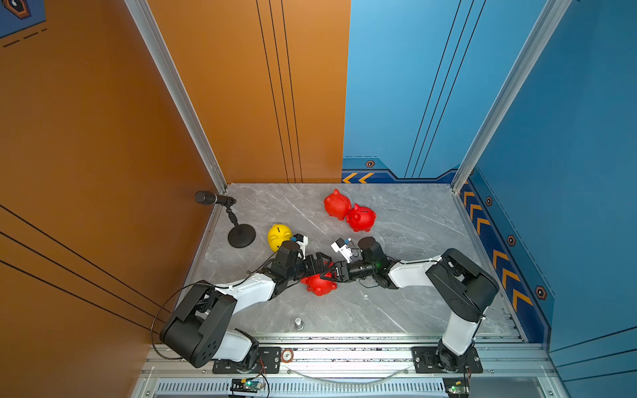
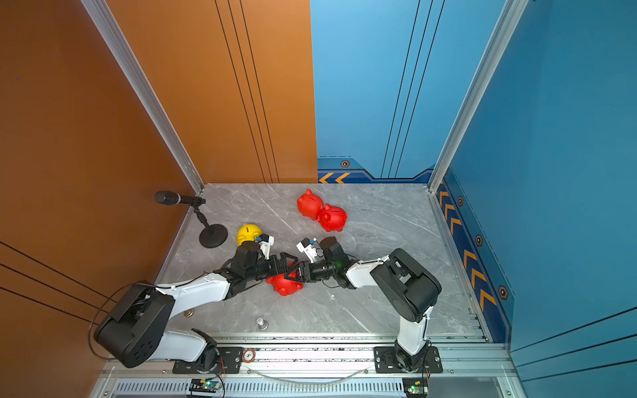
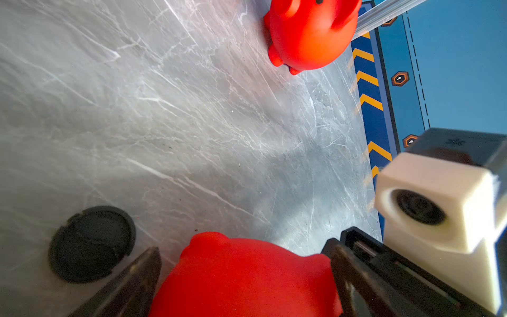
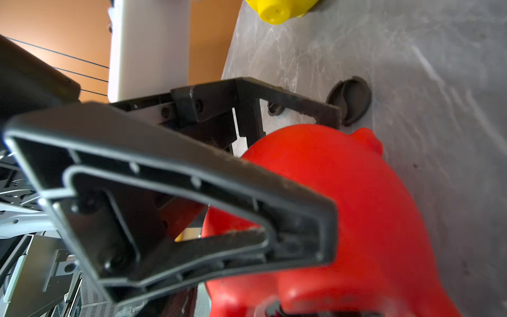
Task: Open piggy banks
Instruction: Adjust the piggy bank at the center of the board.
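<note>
Although the marbled worktop [image 1: 396,275] carries four piggy banks, the work centres on one. Both arms reach in over it. The left gripper [image 1: 324,263] has its fingers [image 3: 131,285] spread wide and pressed against either flank of the near red piggy bank [image 1: 319,285], which lies well apart from the microphone stand [image 1: 241,236], nearer the arm bases. The right gripper [image 1: 327,274] meets that bank from the opposite side; only one of its fingers shows clearly, so I cannot tell whether they grip or stand free.

This bank seems rolled off its feet, its long axis running roughly from one gripper to the other. Which way its snout points I cannot tell. The two far red piggy banks [image 1: 360,217] stand upright and touching, farther from the stand than the held one. The yellow piggy bank [image 1: 278,237] sits just beside the stand's base, snout toward the arms.

A black plug disc [image 3: 92,244] lies loose just beside the held bank, so its opening looks done. The next move likely calls for letting go, then turning another bank belly-out.
</note>
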You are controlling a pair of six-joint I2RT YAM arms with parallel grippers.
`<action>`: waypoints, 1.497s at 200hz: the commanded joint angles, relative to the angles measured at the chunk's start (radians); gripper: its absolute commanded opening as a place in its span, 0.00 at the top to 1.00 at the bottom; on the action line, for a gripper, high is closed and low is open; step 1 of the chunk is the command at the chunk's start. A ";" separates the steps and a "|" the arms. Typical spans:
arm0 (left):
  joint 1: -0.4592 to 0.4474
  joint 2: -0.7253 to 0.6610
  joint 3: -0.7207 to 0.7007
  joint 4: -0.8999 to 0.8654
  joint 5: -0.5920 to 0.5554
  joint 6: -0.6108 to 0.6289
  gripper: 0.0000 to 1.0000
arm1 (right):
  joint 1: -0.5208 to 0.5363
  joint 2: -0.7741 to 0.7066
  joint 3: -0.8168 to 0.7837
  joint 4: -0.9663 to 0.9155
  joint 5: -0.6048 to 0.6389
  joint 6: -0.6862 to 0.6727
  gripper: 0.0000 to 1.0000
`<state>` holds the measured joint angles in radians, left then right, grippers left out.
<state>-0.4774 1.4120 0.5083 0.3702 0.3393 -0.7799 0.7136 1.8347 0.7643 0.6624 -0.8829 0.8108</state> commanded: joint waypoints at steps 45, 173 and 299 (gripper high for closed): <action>0.083 -0.113 -0.017 -0.025 0.093 0.011 0.03 | 0.014 0.135 -0.065 0.241 0.079 0.110 0.43; 0.296 -0.253 -0.118 -0.099 0.188 -0.074 0.02 | -0.046 0.232 -0.063 0.448 0.078 0.225 0.52; 0.355 0.013 -0.188 0.366 0.345 -0.242 0.02 | -0.082 0.322 -0.079 0.580 0.073 0.283 0.52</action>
<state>-0.1299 1.3781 0.3317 0.5869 0.6369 -0.9821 0.6392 2.1094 0.7174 1.3190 -0.8524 1.0637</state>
